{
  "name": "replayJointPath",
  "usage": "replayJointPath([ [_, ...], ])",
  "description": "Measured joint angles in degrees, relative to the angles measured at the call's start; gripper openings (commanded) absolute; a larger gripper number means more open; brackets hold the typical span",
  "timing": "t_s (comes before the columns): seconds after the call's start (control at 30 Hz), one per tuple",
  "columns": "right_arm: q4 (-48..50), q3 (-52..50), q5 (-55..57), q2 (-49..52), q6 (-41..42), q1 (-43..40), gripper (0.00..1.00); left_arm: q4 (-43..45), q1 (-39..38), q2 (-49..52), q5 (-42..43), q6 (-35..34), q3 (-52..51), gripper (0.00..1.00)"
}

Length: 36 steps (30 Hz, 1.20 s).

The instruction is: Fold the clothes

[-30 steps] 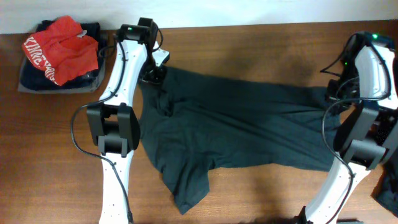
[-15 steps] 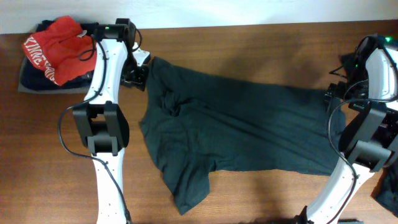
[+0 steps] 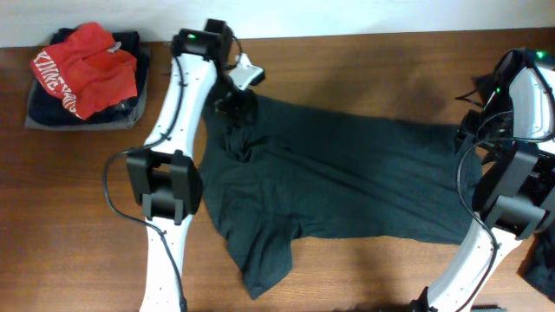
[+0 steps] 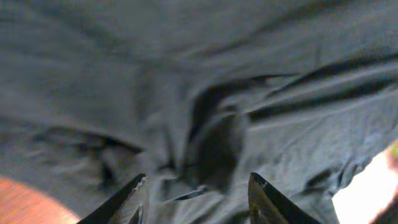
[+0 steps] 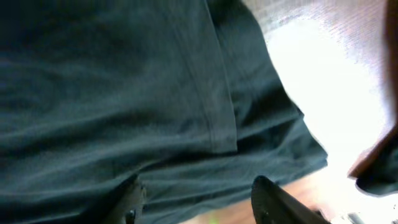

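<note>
One of the clothes, a plain dark teal-grey T-shirt (image 3: pixel 347 173), lies spread across the brown table (image 3: pixel 347 61). A bunched fold (image 3: pixel 236 143) sits near its upper left corner. My left gripper (image 3: pixel 236 102) hovers over that corner. In the left wrist view the left gripper (image 4: pixel 197 186) is open, with wrinkled shirt cloth (image 4: pixel 186 74) below its fingertips. My right gripper (image 3: pixel 468 130) is at the shirt's right edge. Seen from the right wrist, the right gripper (image 5: pixel 199 193) is open just above the hemmed edge (image 5: pixel 224 93), holding nothing.
A red garment with white lettering (image 3: pixel 87 65) lies on a stack of dark folded clothes (image 3: pixel 52 108) at the table's back left corner. Something dark (image 3: pixel 542 269) shows at the right edge, beyond the right arm's base.
My left gripper swung out to the left, then came back right over the collar area. The right gripper's jaws have parted; that arm barely moved.
</note>
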Motion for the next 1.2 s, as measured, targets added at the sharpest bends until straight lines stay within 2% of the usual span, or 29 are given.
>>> replayJointPath([
  [0.1, 1.22, -0.13, -0.04, 0.0, -0.02, 0.0, 0.59, -0.09, -2.27, 0.0, 0.17, 0.15, 0.0, 0.43],
  [0.33, 3.13, -2.56, -0.2, 0.0, -0.07, 0.0, 0.59, 2.01, -5.16, 0.04, -1.75, -1.11, -0.5, 0.24],
  [0.43, 3.89, -2.6, -0.2, 0.0, -0.13, 0.0, 0.53, 3.19, -4.83, 0.07, -2.43, -1.49, -1.6, 0.2],
  [0.63, 6.93, -2.62, -0.33, 0.0, -0.28, 0.0, 0.32, 6.05, -3.8, 0.09, -3.34, -1.95, -5.66, 0.19],
  [0.93, 12.59, -2.71, -2.8, 0.0, -3.04, 0.0, 0.32, 8.66, -1.4, 0.17, -5.97, -3.65, -12.5, 0.19],
  [1.2, 15.26, -2.71, -5.68, 0.0, -3.72, 0.0, 0.29, 9.46, -0.55, 0.17, -6.56, -3.8, -14.19, 0.19],
])
